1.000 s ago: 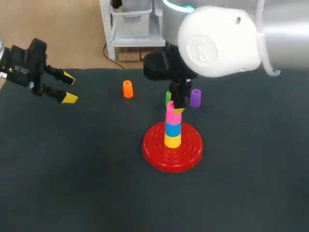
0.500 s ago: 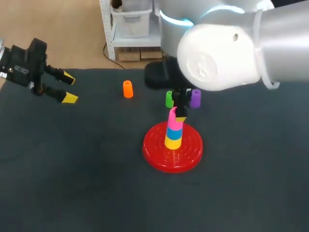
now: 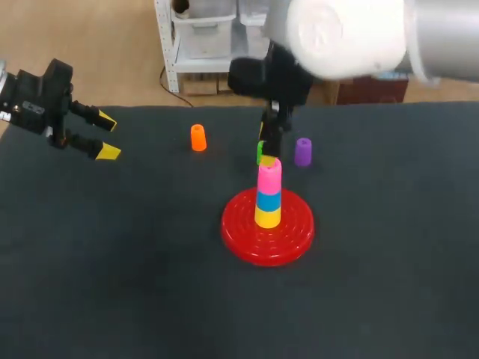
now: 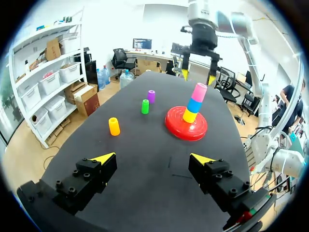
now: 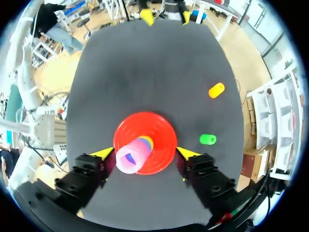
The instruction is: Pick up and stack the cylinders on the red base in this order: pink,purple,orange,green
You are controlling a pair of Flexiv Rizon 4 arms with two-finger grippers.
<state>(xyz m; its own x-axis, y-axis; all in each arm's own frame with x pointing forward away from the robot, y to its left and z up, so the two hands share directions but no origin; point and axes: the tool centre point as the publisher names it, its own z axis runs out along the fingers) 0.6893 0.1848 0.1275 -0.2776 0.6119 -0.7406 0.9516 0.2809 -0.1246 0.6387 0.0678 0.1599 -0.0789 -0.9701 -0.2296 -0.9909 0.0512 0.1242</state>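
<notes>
Far left, the left gripper [image 3: 108,136] hangs over the edge of the dark, matte, felt-looking tabletop [image 3: 112,269]. Its black fingers with the yellow wedge tips are spread wide with nothing between them.

Next over is the small orange plastic cylinder [image 3: 197,137], standing upright on its own. After that comes the small green plastic cylinder [image 3: 260,152], also upright, though in the head view one of the right arm's fingers half covers it.

In the middle sits the round red plastic base [image 3: 247,239], glossy with concentric ridges. Stacked on its centre are a smooth yellow cylinder [image 3: 267,218], a blue cylinder [image 3: 269,200], and on top the hollow pink cylinder [image 3: 269,177].

The right gripper [image 4: 198,77] is straight above the pink one. Its fingers are wide apart, with a tip off to each side, and they're not touching it.

Just right of the green one, behind the base, the small purple plastic cylinder [image 3: 302,151] stands upright on the tabletop.
</notes>
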